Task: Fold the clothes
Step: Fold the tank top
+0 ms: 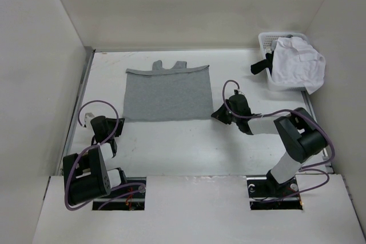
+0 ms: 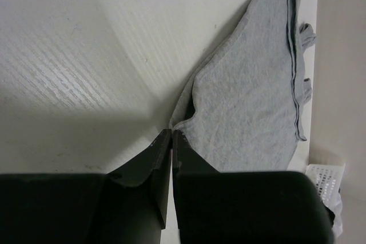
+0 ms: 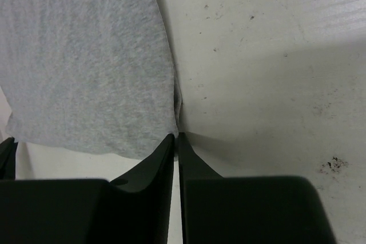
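The grey T-shirt [image 1: 166,95] is lying flat on the bench [image 1: 171,147]. The left jaws and right jaws are each pinching a near corner.

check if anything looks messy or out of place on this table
The white shirt spills over the rim of the white basket in the far right corner. On the grey T-shirt, small bits of fabric poke out past its far folded edge. Nothing looks damaged.
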Controlling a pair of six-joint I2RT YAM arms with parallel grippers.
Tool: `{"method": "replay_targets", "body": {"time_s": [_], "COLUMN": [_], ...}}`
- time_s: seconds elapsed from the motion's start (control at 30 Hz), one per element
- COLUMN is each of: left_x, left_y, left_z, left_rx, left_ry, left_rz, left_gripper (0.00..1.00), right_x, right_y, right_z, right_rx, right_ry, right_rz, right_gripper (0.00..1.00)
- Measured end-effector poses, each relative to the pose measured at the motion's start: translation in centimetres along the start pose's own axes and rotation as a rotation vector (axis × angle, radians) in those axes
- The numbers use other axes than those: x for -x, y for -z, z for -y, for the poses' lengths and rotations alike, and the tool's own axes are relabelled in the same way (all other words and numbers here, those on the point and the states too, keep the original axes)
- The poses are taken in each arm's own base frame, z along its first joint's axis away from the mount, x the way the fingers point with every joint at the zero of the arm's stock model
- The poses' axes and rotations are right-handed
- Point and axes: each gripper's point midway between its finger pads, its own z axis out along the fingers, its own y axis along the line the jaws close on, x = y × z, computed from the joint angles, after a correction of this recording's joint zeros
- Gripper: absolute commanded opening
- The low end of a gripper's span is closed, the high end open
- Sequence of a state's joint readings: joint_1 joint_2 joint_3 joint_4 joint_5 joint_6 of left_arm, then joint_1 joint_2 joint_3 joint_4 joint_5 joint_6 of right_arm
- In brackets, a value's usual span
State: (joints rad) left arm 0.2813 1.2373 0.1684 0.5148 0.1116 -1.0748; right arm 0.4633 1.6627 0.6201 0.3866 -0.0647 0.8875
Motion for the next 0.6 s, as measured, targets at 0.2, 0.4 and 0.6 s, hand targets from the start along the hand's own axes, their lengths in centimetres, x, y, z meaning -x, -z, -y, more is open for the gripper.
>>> {"method": "replay_targets", "body": {"time_s": [0.2,0.4,0.6], "left_x": [0.6,2.9,5.3], "left_y": [0.9,6.5,17.4], "left_z": [2.1,10.9,22.8], "left_rx": [-0.071,-0.320,-0.626], "left_ry": [0.018,0.001,-0.055], "left_rz": [0.016,0.085,0.147], "left_gripper": [0.00,0.00,0.00], "right_x": [0.0,2.7,7.3], "right_y": [0.7,8.7,24.3], "right_z": [0.2,-4.0,-13.2], "right_rx": [0.003,0.129,0.396], "right_ry": [0.000,0.065,0.181], "right_rz": [0.008,0.138,0.385], "right_gripper": [0.01,0.01,0.01]}}
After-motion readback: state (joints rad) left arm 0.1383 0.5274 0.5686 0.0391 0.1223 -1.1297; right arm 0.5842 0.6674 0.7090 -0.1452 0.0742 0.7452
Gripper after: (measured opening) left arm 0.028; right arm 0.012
